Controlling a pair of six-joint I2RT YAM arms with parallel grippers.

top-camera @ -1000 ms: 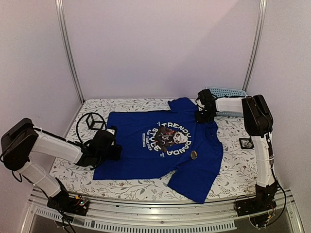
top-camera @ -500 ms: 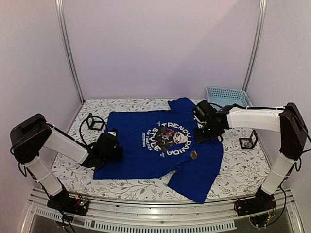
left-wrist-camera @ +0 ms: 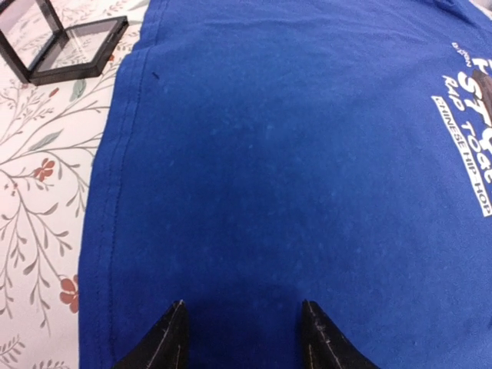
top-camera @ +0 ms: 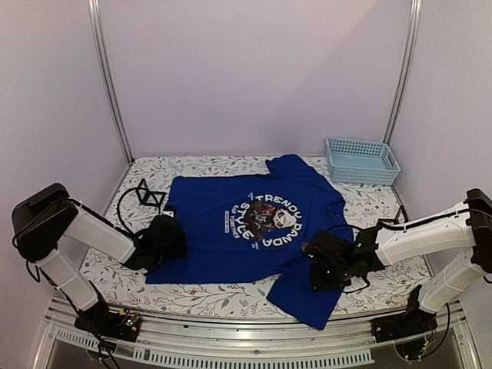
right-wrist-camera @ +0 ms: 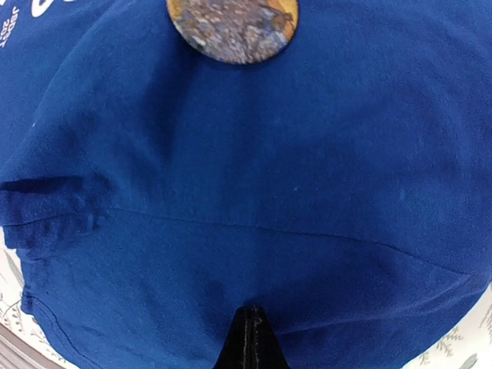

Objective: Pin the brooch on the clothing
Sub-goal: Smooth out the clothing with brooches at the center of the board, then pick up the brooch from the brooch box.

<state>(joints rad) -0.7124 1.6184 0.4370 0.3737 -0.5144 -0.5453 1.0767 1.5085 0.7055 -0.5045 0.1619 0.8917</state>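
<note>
Up top, the blue T-shirt lies spread flat across the floral table, its round panda print facing up at centre. The left gripper is down low at the shirt's left edge, just in over the hem. The right gripper is over the near right part of the shirt, by the sleeve, and its black body hides the fabric beneath it. A pale blue basket stands at the far right corner, close beside the shirt, and a black-framed clear box sits just beside the shirt's far left corner.

Over to the left wrist: two black fingertips are spread well apart above plain blue cloth with nothing between them. The stitched hem runs down the left, the clear box shows at top left, and white lettering peeks in at the right edge.

Now the right wrist: the fingertips are pressed together into a single black point low over the shirt; whether they pinch any cloth, I cannot tell. Ahead of them, the round brooch, gold-rimmed and mottled, rests on the blue fabric at the top of the view
</note>
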